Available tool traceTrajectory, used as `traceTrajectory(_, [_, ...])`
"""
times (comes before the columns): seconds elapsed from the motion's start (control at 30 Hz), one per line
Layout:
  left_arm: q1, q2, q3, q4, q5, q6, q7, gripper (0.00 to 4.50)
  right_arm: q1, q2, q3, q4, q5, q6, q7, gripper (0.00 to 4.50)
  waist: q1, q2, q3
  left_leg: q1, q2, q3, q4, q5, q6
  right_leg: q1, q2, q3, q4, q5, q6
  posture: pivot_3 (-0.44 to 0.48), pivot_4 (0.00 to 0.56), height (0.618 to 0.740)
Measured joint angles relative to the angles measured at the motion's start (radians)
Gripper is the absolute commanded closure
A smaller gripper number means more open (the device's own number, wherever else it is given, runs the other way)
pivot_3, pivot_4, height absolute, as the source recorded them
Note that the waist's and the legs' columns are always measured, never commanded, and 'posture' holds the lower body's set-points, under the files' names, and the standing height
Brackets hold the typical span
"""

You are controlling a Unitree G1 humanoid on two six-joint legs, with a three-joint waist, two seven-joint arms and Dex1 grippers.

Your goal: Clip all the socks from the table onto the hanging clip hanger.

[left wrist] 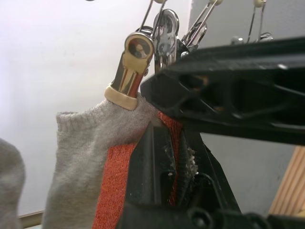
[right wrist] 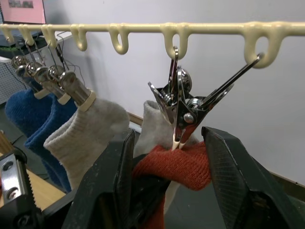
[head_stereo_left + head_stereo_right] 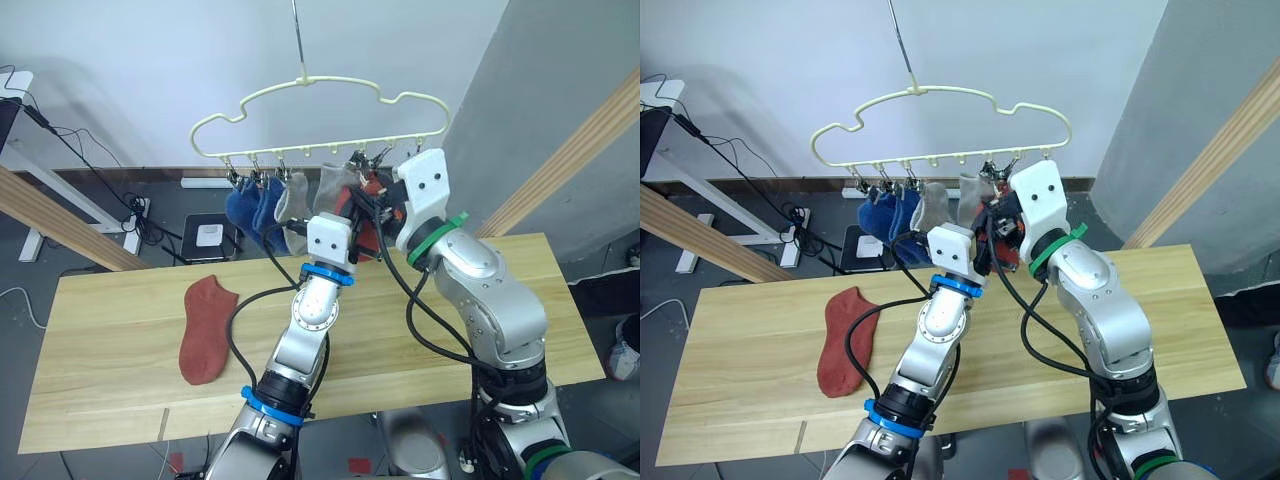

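Left hand (image 1: pixel 162 157) pinches rust-red sock (image 2: pixel 178 164) beneath clip; right hand (image 2: pixel 169 157) wide around it, knit bunched.

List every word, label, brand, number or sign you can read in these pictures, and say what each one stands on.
There is no readable text in any view.
The clip hanger, its metal clips and the socks, both the hung ones and the rust-red one on the table, carry no print.
The white box on the floor bears a mark too small to read.
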Motion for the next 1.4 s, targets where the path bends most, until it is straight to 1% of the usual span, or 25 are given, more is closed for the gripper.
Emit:
traceTrajectory(0.27, [0.015,0.026,0.000,-0.014,-0.002,0.000,-0.048,4.50,0.041,-0.116,-0.108,-0.134,0.139,0.069,0.107,2.20,0.000,0.000,0.000,0.000,0.000,0.000,0.000,0.000,0.000,0.000,0.000,0.000,0.000,0.000,0.000,-0.281,0.304,0.740])
traceTrajectory(0.43, [0.036,0.041,-0.009,-0.017,-0.037,0.002,-0.124,4.50,0.092,-0.169,-0.135,-0.196,0.213,0.092,0.146,2.20,-0.001,0.000,-0.001,0.000,0.000,0.000,0.000,0.000,0.000,0.000,0.000,0.000,0.000,0.000,0.000,-0.284,0.303,0.740])
traceTrajectory(0.57, [0.054,0.061,-0.019,-0.028,-0.068,0.020,-0.199,3.40,0.116,-0.197,-0.139,-0.209,0.229,0.095,0.146,2.16,-0.002,0.000,-0.001,0.000,0.000,0.000,0.000,0.000,0.001,0.000,0.000,0.001,0.000,0.000,0.000,-0.286,0.303,0.740])
traceTrajectory(0.73, [0.064,0.071,-0.019,-0.043,-0.079,0.023,-0.239,1.99,0.129,-0.216,-0.141,-0.218,0.250,0.090,0.144,2.16,-0.002,0.000,-0.003,0.000,0.000,0.000,0.000,0.001,0.001,0.000,0.000,0.001,0.000,0.000,0.001,-0.284,0.302,0.740])
traceTrajectory(0.83, [0.071,0.082,-0.017,-0.058,-0.081,0.023,-0.256,1.25,0.143,-0.227,-0.145,-0.225,0.257,0.086,0.144,2.16,-0.001,0.000,-0.004,0.000,0.000,0.000,0.000,0.001,0.001,0.000,0.000,0.001,0.000,0.000,0.001,-0.283,0.301,0.740])
traceTrajectory(0.97, [0.086,0.096,-0.019,-0.071,-0.089,0.023,-0.288,1.25,0.152,-0.245,-0.147,-0.228,0.260,0.079,0.144,2.16,-0.001,0.001,-0.007,0.000,0.000,0.000,0.000,0.001,0.001,0.000,0.000,0.001,0.000,0.000,0.001,-0.281,0.301,0.740])
traceTrajectory(1.2, [0.142,0.167,-0.024,-0.133,-0.153,0.020,-0.407,1.25,0.185,-0.287,-0.158,-0.231,0.264,0.061,0.147,2.16,-0.001,0.002,-0.012,0.001,0.000,0.000,0.000,0.001,0.001,0.001,0.001,0.001,0.000,0.000,0.001,-0.285,0.301,0.740])
traceTrajectory(1.4, [0.189,0.300,-0.009,-0.230,-0.280,0.063,-0.575,1.25,0.214,-0.319,-0.180,-0.232,0.260,0.048,0.142,2.16,-0.002,0.002,-0.013,0.001,0.001,0.001,0.000,0.001,0.001,0.001,0.001,0.001,0.001,0.001,0.001,-0.289,0.302,0.740])
